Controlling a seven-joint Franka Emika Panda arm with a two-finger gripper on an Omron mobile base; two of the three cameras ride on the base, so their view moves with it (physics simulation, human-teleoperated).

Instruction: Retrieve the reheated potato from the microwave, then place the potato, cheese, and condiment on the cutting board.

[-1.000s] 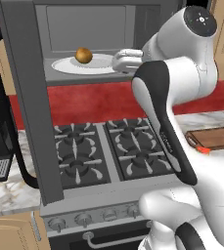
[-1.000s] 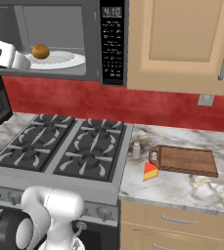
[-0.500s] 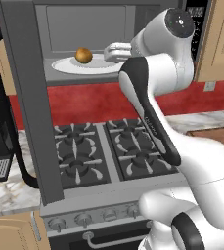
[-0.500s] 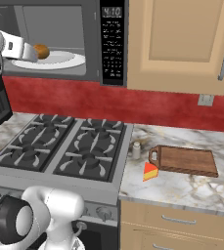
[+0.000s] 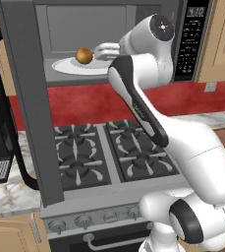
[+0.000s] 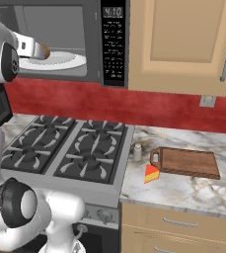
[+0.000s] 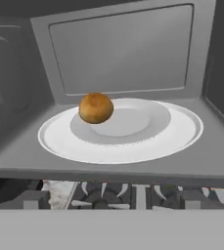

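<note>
You are looking at a smooth, matt golden-brown potato [image 7: 96, 108] sitting on a glossy white plate [image 7: 172, 134] at centre frame, inside the microwave [image 7: 123, 49] with its dull grey metal walls. At lower right in the right base view, the cutting board [image 6: 187, 162] is showing reddish wood grain on a polished marble counter [image 6: 193, 190].

Marble counter [image 6: 183, 185] carries cutting board [image 6: 186, 162], cheese [image 6: 151, 173], condiment [image 6: 137, 152].

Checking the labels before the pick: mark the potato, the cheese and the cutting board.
potato [image 7: 96, 108], hand view, middle of its brown skin.
cheese [image 6: 152, 173], right base view, orange top face of the wedge.
cutting board [image 6: 188, 163], right base view, bare middle of the wood.
</note>
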